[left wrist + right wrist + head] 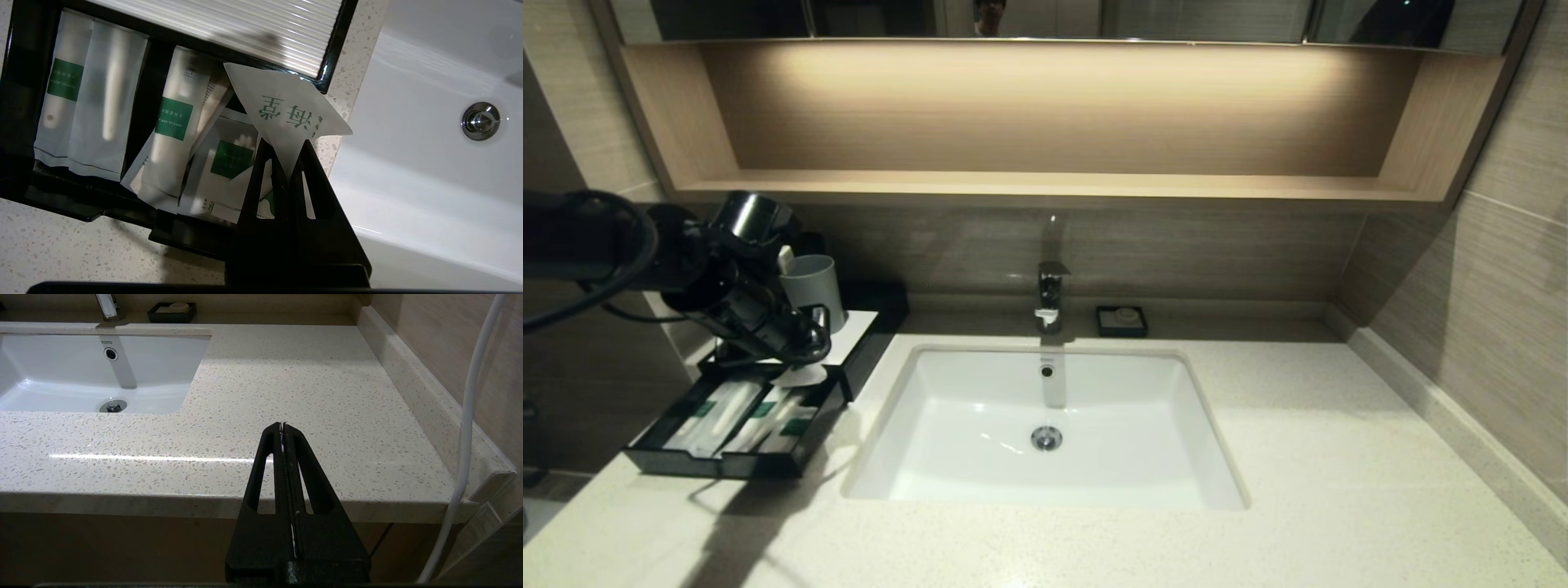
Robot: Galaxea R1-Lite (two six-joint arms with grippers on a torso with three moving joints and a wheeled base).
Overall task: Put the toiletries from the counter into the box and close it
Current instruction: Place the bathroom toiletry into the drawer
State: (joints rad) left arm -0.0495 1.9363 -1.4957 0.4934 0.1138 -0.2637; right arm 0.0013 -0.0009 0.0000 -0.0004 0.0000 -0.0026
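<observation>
The black box (870,327) stands on the counter (1339,457) left of the sink, with its drawer (719,464) pulled out. In the left wrist view two toothbrush packets (77,106) (173,122) and a small sachet with a green square label (229,163) lie in the drawer. My left gripper (284,157) is shut on the corner of a white sachet with green print (286,110) and holds it above the drawer's sink-side end. In the head view that gripper (805,347) and held sachet (799,376) show there too. My right gripper (282,426) is shut and empty, off the counter's front edge.
A grey cup (813,286) stands on the box's white top panel (245,28). The white sink (1045,425), tap (1049,298) and small black soap dish (1121,320) lie to the right. A wooden shelf (1045,184) runs above. A white cable (466,416) hangs by the right wall.
</observation>
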